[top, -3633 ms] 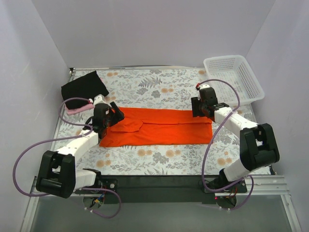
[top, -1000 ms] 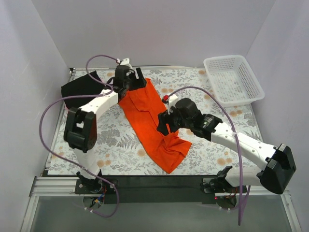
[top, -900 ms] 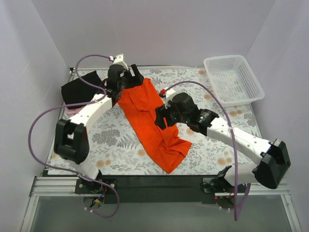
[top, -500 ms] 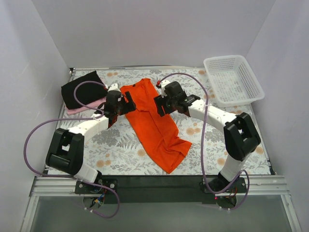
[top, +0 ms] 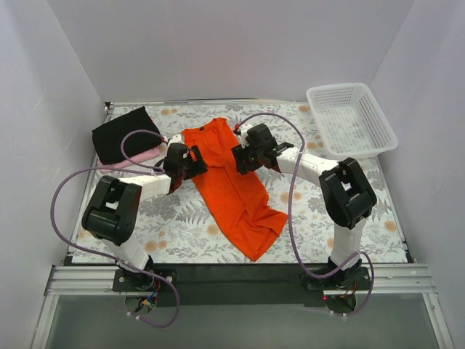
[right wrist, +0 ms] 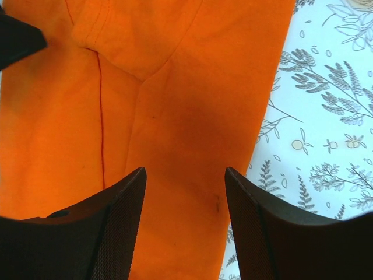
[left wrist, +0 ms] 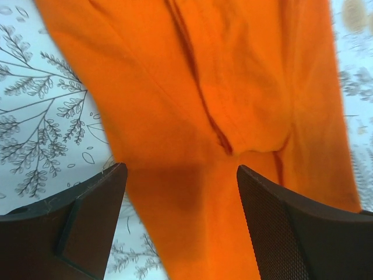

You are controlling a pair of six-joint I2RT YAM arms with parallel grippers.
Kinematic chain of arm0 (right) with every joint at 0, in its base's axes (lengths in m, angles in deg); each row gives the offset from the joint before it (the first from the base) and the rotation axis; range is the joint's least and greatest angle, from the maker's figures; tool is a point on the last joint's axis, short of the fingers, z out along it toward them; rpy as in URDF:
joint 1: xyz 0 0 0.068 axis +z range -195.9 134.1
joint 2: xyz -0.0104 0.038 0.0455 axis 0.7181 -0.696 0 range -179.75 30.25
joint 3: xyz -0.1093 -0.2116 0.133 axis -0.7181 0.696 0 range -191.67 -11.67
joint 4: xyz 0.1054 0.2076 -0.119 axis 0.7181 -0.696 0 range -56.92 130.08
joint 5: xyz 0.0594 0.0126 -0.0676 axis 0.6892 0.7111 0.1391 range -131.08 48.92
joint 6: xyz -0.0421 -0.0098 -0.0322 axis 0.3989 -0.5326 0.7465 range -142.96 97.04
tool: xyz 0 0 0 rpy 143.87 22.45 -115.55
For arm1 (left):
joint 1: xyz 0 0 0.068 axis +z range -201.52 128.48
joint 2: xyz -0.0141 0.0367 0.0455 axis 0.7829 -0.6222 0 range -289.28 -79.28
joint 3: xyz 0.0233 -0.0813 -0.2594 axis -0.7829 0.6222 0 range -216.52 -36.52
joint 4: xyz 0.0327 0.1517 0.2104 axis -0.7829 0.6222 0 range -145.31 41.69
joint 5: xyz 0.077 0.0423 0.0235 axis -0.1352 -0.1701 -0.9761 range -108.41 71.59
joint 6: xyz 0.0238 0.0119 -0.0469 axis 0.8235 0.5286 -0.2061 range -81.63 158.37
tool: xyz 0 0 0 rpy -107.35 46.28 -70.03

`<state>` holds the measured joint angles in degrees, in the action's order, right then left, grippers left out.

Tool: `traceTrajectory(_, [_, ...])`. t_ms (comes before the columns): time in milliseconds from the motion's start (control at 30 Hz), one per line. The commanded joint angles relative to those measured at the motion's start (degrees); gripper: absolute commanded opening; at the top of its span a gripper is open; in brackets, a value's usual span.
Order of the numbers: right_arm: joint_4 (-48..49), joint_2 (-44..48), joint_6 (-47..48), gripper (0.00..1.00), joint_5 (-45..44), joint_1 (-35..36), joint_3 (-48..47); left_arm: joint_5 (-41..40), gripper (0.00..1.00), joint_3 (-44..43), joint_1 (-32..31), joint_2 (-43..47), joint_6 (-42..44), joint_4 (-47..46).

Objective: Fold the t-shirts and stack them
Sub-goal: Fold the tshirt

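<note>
White walls close in a table covered with a floral-print cloth (top: pixel 182 218), and a white mesh basket (top: pixel 352 120) sits at its far right corner. The orange t-shirt (top: pixel 232 185) lies flat as a long folded strip, running on a slant from the far middle of the table down toward the near edge, its near end a bit to the right. At the far left the black t-shirt (top: pixel 123 134) rests folded, with the pink t-shirt (top: pixel 142 158) peeking out from under its near edge.

Both arms reach in over the far half of the orange strip. The left gripper (top: pixel 190 161) hangs at the strip's left edge, the right gripper (top: pixel 243 156) at its right edge.

From the left wrist camera, the left gripper (left wrist: pixel 180 175) is spread wide, its dark fingers (left wrist: pixel 76 221) apart with orange cloth and a folded seam lying below the gap. The right gripper (right wrist: pixel 185 175) is likewise parted, fingers (right wrist: pixel 105 233) holding nothing, above the shirt's right edge where it meets the printed cloth.
</note>
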<state>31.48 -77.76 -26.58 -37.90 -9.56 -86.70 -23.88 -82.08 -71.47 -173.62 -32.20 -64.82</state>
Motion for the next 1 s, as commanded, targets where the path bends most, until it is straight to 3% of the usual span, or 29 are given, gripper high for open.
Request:
traceTrajectory(0, [3.1, -1.9, 1.7, 0.51, 1.9, 0.0, -2.6, -0.5, 0.71, -2.8, 0.1, -3.3, 0.2, -1.4])
traceTrajectory(433, [3.9, -7.7, 2.4, 0.49, 0.8, -0.5, -2.9, 0.5, 0.70, -10.2, 0.1, -13.4, 2.0, -0.6])
traceTrajectory(967, [2.4, -0.6, -4.6, 0.49, -6.2, -1.4, 12.3, 9.0, 0.70, -26.1, -1.1, -26.1, 8.1, 2.2])
